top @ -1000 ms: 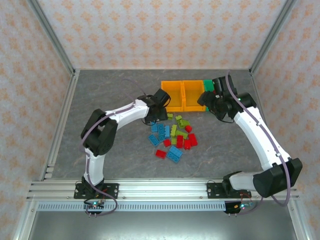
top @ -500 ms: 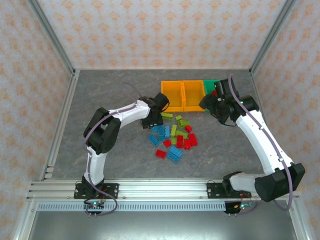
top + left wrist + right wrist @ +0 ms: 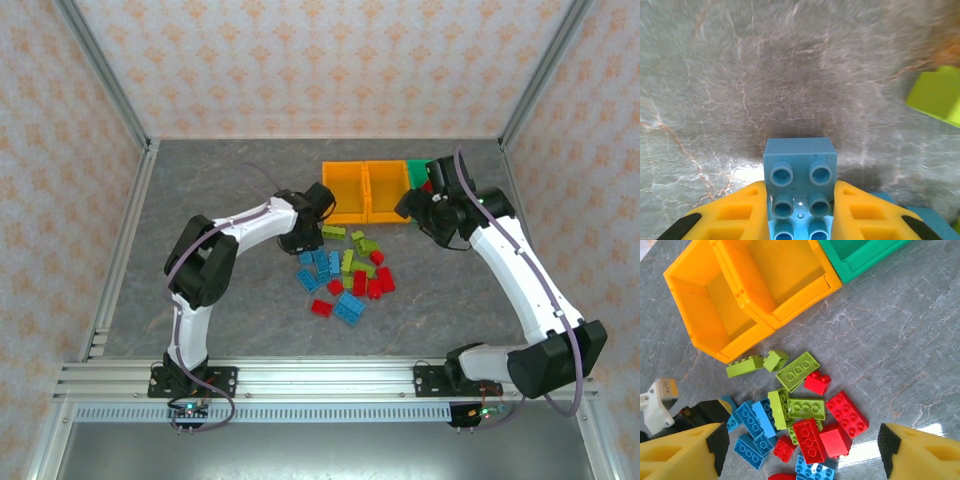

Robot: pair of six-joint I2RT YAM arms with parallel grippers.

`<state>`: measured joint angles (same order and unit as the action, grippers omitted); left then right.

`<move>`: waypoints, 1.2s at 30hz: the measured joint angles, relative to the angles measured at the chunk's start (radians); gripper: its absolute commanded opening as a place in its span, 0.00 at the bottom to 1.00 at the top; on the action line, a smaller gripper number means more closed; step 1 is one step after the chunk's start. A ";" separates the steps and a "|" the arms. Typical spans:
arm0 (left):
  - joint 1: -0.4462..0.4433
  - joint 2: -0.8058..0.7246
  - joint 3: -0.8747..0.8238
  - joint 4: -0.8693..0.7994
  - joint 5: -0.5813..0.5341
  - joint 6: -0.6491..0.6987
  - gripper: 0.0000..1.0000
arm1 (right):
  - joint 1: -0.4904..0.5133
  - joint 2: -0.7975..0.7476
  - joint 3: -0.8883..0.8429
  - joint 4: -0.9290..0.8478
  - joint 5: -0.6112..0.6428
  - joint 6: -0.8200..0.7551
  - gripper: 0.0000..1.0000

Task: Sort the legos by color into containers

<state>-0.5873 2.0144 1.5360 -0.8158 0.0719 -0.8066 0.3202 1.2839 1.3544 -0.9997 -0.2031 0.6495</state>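
My left fingers are clenched on a light blue brick, pressing its smooth side walls, close to the tabletop. I judge it light, rigid and slick, so a square pinch on the walls suits it, not the studs. My right fingers hang spread wide over the loose legos.

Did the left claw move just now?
Yes, a little: the left claw, gripping a blue lego, slid left, away from the left orange bin.
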 measured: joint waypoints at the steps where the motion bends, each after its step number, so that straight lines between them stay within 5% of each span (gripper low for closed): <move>1: 0.000 -0.010 0.032 -0.010 0.001 0.005 0.18 | 0.000 0.000 0.002 0.001 0.000 0.000 0.80; 9: -0.040 -0.004 0.458 -0.001 -0.055 0.077 0.18 | 0.002 -0.001 0.002 0.005 0.000 0.005 0.81; 15: -0.042 0.261 0.801 0.020 -0.136 0.151 0.24 | 0.002 -0.001 0.002 0.004 0.001 0.005 0.81; 19: -0.023 0.459 0.964 0.016 -0.151 0.185 0.40 | 0.002 -0.008 0.002 -0.002 0.006 0.004 0.81; 23: -0.004 0.528 0.986 0.013 -0.143 0.222 0.52 | 0.002 -0.030 0.002 -0.012 0.020 0.003 0.81; 30: 0.003 0.473 1.007 -0.012 -0.124 0.264 0.52 | 0.032 -0.035 0.005 -0.012 0.031 -0.027 0.81; 36: 0.002 0.089 0.717 -0.011 -0.126 0.338 0.52 | 0.169 0.077 0.055 0.002 0.046 -0.067 0.82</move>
<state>-0.5854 2.1036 2.2532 -0.8265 -0.0536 -0.4690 0.4896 1.3609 1.4097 -0.9981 -0.1570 0.5827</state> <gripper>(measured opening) 0.518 0.815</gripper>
